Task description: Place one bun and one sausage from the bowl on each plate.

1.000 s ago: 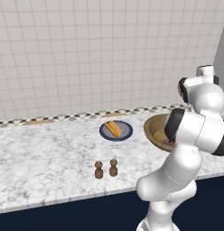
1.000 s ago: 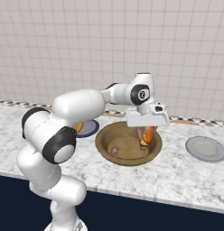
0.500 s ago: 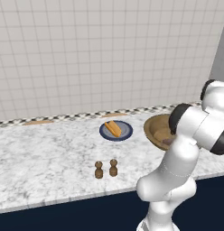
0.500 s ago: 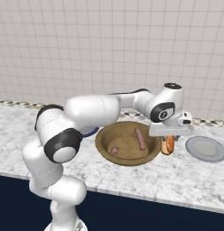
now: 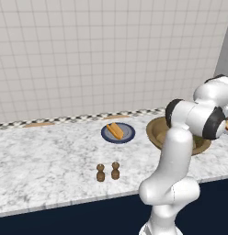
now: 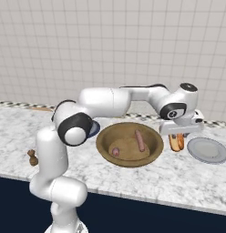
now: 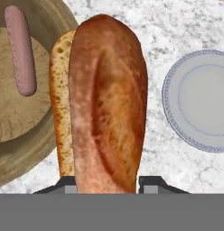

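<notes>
Fingers pinch the bun (image 7: 105, 108) at its lower end, the gripper (image 6: 177, 142) hanging in the right of the right base view, between the bowl (image 6: 105, 152) and the pale plate (image 6: 208, 150). Step in hand — carrying the bun to that plate. Carry on rightward until centred over it, then lower before releasing (a sausage (image 6: 140, 140) waits in the bowl).

Grey-veined marble counter (image 6: 187, 179) carrying a wooden bowl (image 6: 129, 144), a dark blue plate (image 5: 118, 133), a pale plate (image 6: 208, 150) and two small brown shakers (image 5: 108, 172).
</notes>
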You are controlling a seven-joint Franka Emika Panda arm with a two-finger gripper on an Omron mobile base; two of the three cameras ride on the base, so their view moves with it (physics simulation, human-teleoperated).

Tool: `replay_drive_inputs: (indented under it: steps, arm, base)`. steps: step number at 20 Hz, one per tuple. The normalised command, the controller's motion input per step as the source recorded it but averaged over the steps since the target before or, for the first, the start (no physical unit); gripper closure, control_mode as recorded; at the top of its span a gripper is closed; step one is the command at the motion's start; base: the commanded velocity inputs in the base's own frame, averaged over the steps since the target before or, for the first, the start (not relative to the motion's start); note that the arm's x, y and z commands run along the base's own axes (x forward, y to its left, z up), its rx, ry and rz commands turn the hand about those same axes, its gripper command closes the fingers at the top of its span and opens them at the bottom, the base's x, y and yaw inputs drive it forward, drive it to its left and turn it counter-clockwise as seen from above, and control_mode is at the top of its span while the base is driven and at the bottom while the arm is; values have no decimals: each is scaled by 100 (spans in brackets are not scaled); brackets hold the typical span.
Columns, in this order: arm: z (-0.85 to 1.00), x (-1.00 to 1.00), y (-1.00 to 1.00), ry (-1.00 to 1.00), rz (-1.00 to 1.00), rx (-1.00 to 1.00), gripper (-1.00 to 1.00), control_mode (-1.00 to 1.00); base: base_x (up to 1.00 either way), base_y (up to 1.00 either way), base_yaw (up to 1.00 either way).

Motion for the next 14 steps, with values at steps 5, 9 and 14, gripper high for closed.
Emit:
replay_drive_inputs:
  steps: [5,9,14]
  arm:
    - [-21,13,0,0,8,0,100,-100]
    - [-23,9,0,0,10,-13,100,-100]
    - [-22,28,-29,0,14,-18,100,-100]
  base:
    - [0,0,0]
    - [0,0,0]
    - [0,0,0]
